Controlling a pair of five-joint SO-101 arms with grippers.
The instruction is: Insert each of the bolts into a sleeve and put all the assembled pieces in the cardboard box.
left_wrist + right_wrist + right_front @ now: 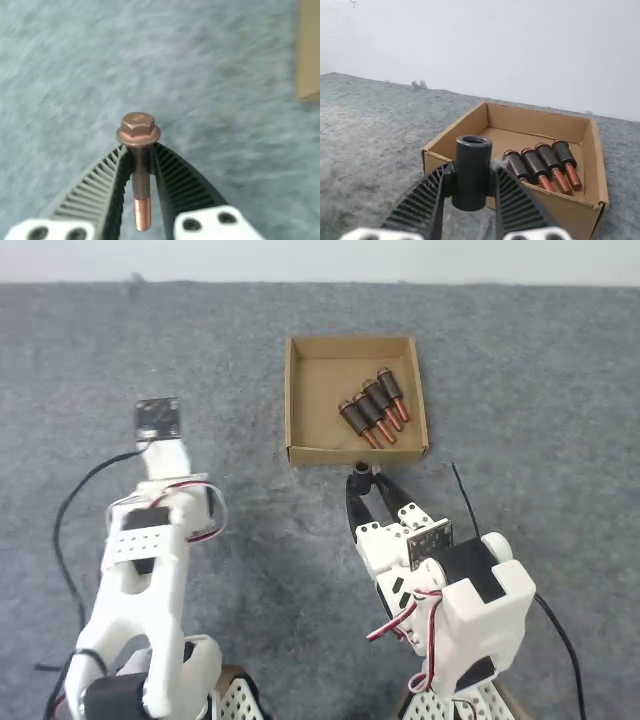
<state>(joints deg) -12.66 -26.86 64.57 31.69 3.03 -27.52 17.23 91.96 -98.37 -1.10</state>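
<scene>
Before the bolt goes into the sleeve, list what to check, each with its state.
1. The left jaws hold the bolt: ok, clamped on the shank, head beyond the tips.
2. The right jaws hold the sleeve: ok, upright, open end up.
3. Alignment of bolt and sleeve: not ok, the two are well apart.
4. Clear sleeve bore: cannot tell, dark inside.
5. Room in the box: ok, four pieces lie to one side.

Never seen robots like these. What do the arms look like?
Both the left arm and the right arm are white plastic shells around black motor blocks, with black ribbed jaws. Red, white and black wires loop along each, and a small circuit board sits at each wrist.
</scene>
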